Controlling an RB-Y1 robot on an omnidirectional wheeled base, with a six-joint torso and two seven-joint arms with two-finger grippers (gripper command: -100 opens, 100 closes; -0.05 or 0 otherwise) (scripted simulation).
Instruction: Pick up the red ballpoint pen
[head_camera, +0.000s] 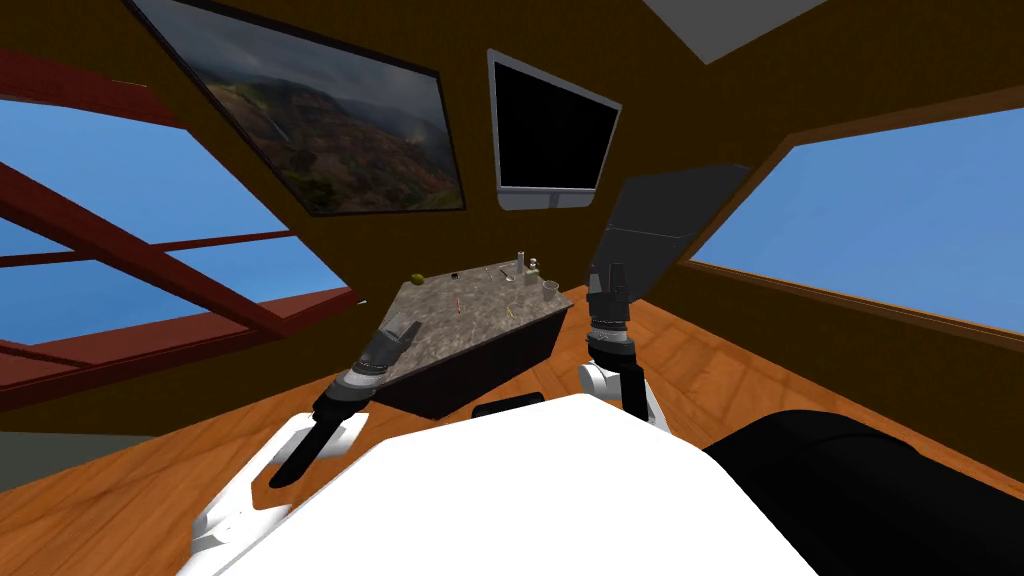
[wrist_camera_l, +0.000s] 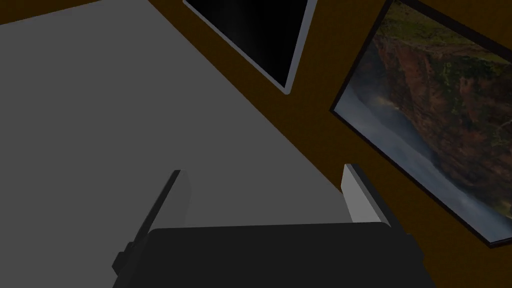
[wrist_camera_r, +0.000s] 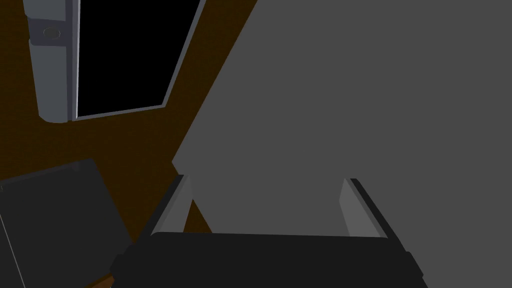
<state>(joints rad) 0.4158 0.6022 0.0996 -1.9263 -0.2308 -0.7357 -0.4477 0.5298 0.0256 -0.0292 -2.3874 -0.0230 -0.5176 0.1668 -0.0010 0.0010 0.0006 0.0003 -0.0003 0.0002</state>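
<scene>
- Lying near the middle of the grey, stone-patterned table (head_camera: 440, 335) is the red pen (head_camera: 457, 303), a thin short stroke set apart from the other small things.
- The left gripper (head_camera: 408, 326) hovers at the table's near left corner, angled up over the top. The pen is beyond its tips and untouched.
- In the left wrist view its 2 fingers (wrist_camera_l: 357, 197) stand spread, with nothing between them.
- The right gripper (head_camera: 609, 272) points up beside the table's right end, off the top.
- Its 2 fingers (wrist_camera_r: 352, 210) are likewise spread wide and hold nothing.
- Further along the top lie a thin yellow stick (head_camera: 512, 311), a clear cup (head_camera: 550, 290), and a small green thing (head_camera: 417, 276) at the far left corner.
</scene>
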